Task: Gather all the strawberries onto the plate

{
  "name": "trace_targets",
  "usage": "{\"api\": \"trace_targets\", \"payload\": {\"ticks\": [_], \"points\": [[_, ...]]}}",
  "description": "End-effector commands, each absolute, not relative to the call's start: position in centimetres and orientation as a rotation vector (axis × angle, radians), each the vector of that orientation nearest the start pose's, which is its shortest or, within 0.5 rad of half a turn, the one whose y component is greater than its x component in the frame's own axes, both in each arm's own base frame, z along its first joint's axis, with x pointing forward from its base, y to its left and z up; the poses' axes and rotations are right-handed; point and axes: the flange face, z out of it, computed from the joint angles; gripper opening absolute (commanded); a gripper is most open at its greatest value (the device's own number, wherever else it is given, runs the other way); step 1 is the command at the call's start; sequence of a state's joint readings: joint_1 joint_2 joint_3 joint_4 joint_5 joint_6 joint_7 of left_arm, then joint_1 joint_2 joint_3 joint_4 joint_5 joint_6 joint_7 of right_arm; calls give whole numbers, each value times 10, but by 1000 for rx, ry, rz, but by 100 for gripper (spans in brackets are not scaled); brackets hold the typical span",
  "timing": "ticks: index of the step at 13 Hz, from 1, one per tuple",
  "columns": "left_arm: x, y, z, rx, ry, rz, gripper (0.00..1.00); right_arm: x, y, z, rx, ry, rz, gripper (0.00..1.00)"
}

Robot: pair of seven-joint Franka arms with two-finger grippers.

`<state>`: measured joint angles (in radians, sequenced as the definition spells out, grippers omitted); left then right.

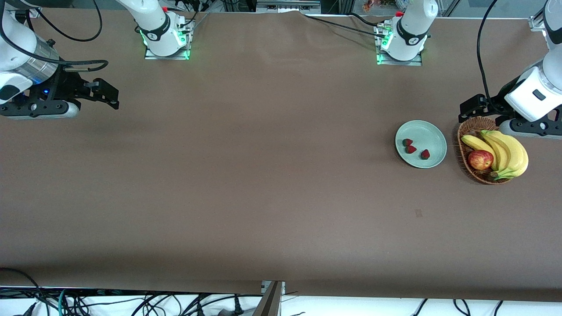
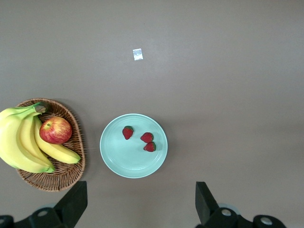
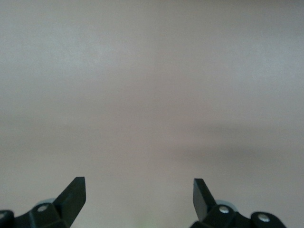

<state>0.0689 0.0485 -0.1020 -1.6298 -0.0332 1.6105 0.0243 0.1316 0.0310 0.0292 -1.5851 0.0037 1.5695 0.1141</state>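
The table is broad and mostly bare; little remains to go wrong, I judge, since all three berries already lie in the plate; the risk now is an arm sweeping low over the fruit and knocking the plate or tipping the basket, which sits just under the left arm's hand.

The left gripper hangs released, fingers spread wide and holding nothing, over the table at the basket's rim, toward the left arm's end; the right gripper waits, also released and empty, over bare table at the right arm's end, well apart from everything.

The basket holds bananas and an apple; the plate lies just beside the basket, near the left gripper and a little lower than it in the front view; from the left wrist it shows between the spread fingers.

The strawberries rest inside the plate, two close together, the third slightly apart; none touches the rim.
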Motion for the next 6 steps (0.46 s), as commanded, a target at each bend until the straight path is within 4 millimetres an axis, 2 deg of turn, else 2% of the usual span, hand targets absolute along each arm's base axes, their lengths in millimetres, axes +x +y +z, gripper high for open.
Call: {"api": "trace_targets", "payload": {"ticks": [1,6], "points": [[562,-22,578,-3189,80,95,100,556,90,605,-3143,-70,60,100],[560,-23,573,-3164,92,126,100,555,90,606,-3141,-70,56,100]]}}
